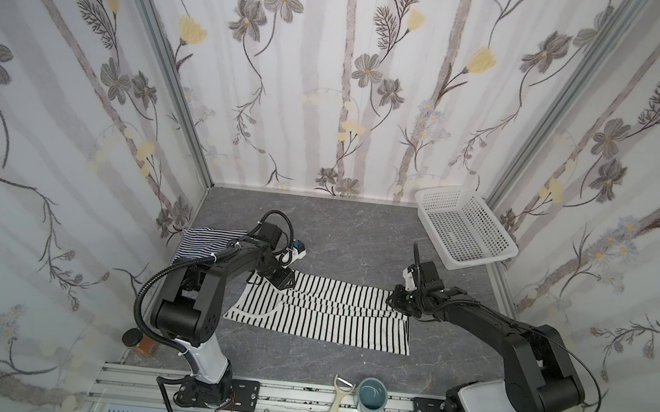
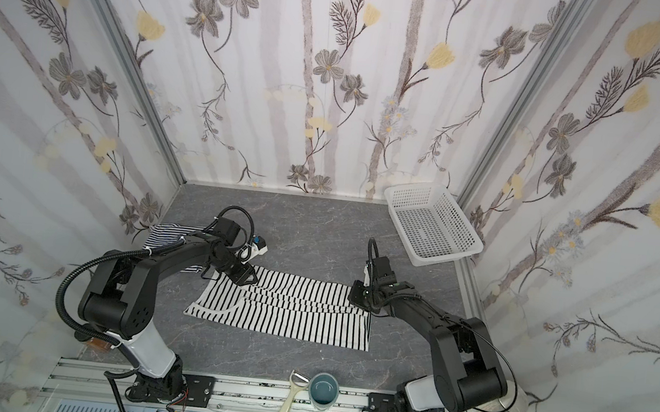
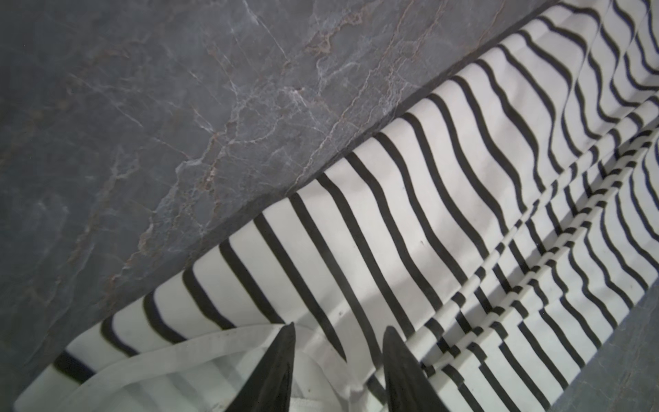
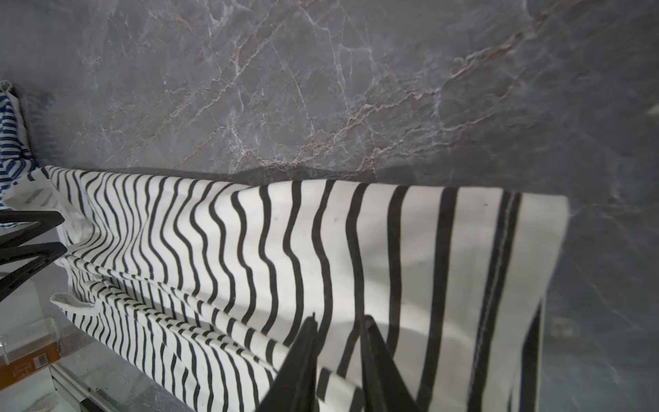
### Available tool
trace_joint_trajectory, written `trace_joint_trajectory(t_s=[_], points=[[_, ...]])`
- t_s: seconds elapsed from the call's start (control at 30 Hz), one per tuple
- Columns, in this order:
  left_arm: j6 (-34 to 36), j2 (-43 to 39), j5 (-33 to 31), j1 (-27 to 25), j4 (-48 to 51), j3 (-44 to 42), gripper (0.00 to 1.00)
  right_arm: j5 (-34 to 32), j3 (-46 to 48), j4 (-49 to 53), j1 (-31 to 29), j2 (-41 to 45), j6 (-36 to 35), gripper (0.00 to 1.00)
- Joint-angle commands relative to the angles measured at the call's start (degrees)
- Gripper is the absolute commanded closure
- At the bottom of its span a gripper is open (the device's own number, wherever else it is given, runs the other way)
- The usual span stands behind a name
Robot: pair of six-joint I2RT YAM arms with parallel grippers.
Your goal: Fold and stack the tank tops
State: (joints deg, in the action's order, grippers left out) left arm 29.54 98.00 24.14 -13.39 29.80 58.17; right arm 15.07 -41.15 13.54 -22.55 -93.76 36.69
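Observation:
The white tank top with wide black stripes (image 1: 329, 315) (image 2: 292, 311) lies flat mid-table, its far long side folded over towards the front. My left gripper (image 1: 282, 283) (image 3: 339, 326) hovers at its far-left, strap end, jaws apart, with the white strap and cloth (image 3: 392, 214) lying loose beneath them. At the far-right hem corner my right gripper (image 1: 395, 301) (image 4: 341, 316) stands open by a narrow gap over the cloth (image 4: 321, 232). The fine navy-striped tank top (image 1: 203, 242) (image 2: 164, 237) lies folded at the far left, partly hidden behind my left arm.
A white perforated basket (image 1: 463, 229) sits tilted at the far right corner. A peeler (image 1: 334, 408) and a blue-grey cup (image 1: 372, 395) rest on the front rail. A dark-lidded jar (image 1: 134, 339) stands at the front left. Patterned walls enclose three sides.

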Motion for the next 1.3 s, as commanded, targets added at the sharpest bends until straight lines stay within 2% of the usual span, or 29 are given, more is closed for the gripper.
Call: trace_joint_trajectory(t_s=[0.0, 0.2, 0.37, 0.57, 0.73, 1.0, 1.13, 1.27], points=[[1.19, 0.38, -1.42, -0.78, 0.52, -1.90, 0.59, -0.46, 0.65, -2.37, -0.39, -1.33, 1.78, 0.76], [5.14, -1.10, -5.92, -1.54, 1.04, -6.90, 0.63, -2.59, 2.47, -1.72, -0.38, -1.22, 2.24, 0.76], [3.68, 2.56, -8.47, -1.70, 0.87, -3.19, 0.60, -4.07, 2.23, -1.55, -0.32, -2.60, 3.54, 0.76], [1.59, 13.53, -11.86, -3.66, 0.93, 11.42, 0.58, -8.60, 3.05, -0.73, 0.83, -0.78, 6.32, 0.77], [2.06, 25.52, -15.46, -7.16, 1.90, 29.31, 0.57, -10.05, 4.29, -0.62, 0.61, 1.42, 7.69, 0.76], [-0.80, 44.21, -18.03, -9.28, 6.93, 59.23, 0.57, -13.05, 5.53, -0.90, -7.81, -0.37, 8.56, 0.75], [-3.60, 45.84, -17.86, -9.53, 7.30, 65.91, 0.56, -11.76, 5.20, -2.21, -13.75, -1.96, 10.68, 0.76], [-5.23, 42.59, -17.31, -9.46, 7.23, 65.59, 0.55, -9.57, 1.28, -1.97, -20.65, -4.35, 10.97, 0.76]])
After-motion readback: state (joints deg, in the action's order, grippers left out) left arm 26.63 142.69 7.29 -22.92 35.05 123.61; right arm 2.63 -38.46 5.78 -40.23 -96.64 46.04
